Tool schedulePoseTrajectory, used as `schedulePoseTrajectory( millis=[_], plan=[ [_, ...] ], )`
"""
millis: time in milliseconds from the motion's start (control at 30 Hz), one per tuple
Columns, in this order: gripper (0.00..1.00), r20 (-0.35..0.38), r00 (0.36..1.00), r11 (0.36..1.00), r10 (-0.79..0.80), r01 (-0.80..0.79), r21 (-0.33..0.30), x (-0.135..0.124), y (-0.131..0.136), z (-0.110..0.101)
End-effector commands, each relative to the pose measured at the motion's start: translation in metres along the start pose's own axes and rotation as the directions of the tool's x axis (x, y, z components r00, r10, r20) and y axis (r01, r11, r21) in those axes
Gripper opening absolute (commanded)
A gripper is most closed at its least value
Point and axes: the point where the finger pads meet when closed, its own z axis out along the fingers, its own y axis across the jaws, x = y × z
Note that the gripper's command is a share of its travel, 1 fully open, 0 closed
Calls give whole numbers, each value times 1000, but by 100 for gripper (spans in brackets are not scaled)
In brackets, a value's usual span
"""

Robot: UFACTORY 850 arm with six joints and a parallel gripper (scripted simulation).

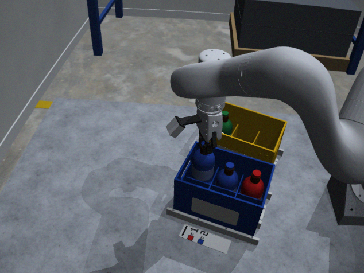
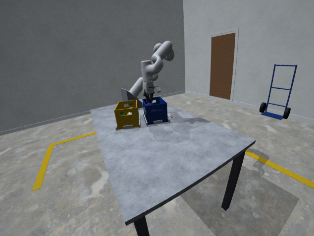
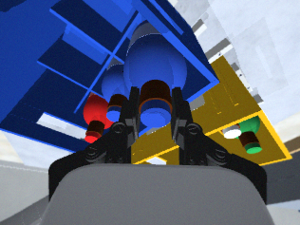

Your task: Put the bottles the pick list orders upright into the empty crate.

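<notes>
My gripper [image 1: 207, 145] is shut on the neck of a blue bottle [image 1: 203, 163] and holds it upright in the left compartment of the blue crate [image 1: 222, 188]; I cannot tell whether it rests on the crate floor. In the wrist view the fingers clamp its brown neck. A second blue bottle [image 1: 228, 176] stands in the middle compartment and a red bottle [image 1: 253, 184] in the right one. The yellow crate [image 1: 253, 134] behind holds a green bottle [image 1: 226, 123]. The pick list [image 1: 204, 238] lies in front of the blue crate, showing red 1 and blue 2.
The arm [image 1: 264, 76] reaches in from the right over the yellow crate, and its base [image 1: 348, 199] stands at the right. A second bottle top with a white label [image 3: 233, 133] shows in the yellow crate in the wrist view. Grey rails [image 1: 211, 226] edge the blue crate.
</notes>
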Motion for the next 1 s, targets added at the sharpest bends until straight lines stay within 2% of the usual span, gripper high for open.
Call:
schedulePoseTrajectory(
  millis=[0, 967],
  plan=[
    [0, -2, 1000, 1000, -1, 1, -1, 1, 0, 2],
    [0, -2, 1000, 1000, -1, 1, -1, 1, 0, 26]
  ],
)
